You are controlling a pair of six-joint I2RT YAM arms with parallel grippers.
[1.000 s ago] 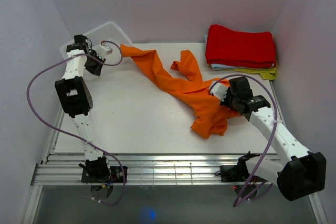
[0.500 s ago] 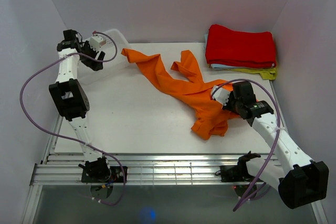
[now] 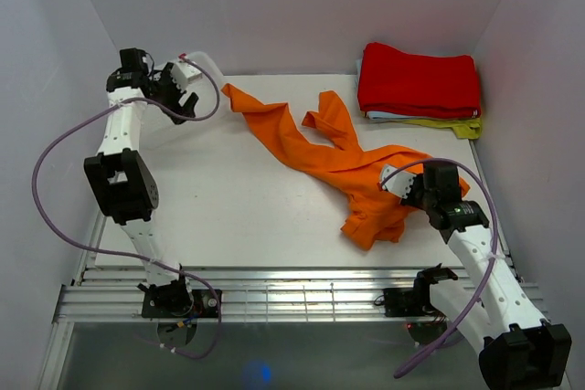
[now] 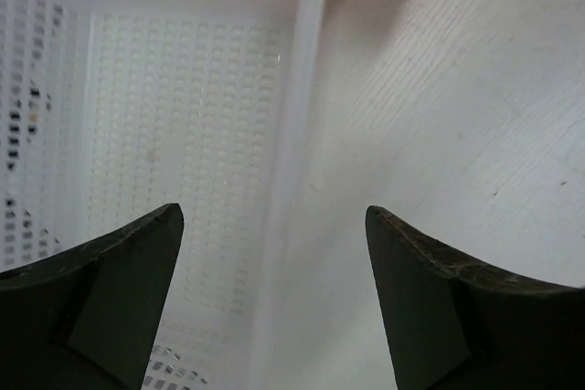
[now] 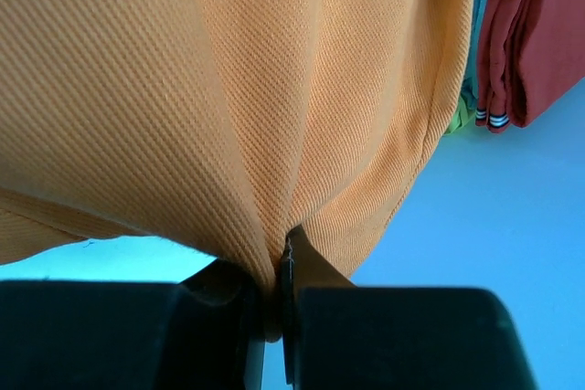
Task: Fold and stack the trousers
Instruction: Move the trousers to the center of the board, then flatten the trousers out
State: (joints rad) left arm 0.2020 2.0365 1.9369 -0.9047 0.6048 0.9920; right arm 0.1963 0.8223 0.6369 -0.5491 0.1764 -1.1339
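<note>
The trousers (image 3: pixel 320 157) lie crumpled on the table (image 3: pixel 228 198), running from near the white basket (image 4: pixel 183 116) away to my right gripper (image 5: pixel 279 285), which is clamped on a fold of their cloth, probably the waist end, while my left gripper (image 4: pixel 274 226) hangs wide open, empty, over the basket's rim.

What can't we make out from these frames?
- Waistband of the trousers: in the top view it is bunched under the right gripper; in the right wrist view, cloth fills much of the frame.
- The basket: in the top view it is mostly behind the left gripper; in the left wrist view the edges cut it off.
- The pile under the red cloth: in the top view only edges show, so the count is unclear.
</note>
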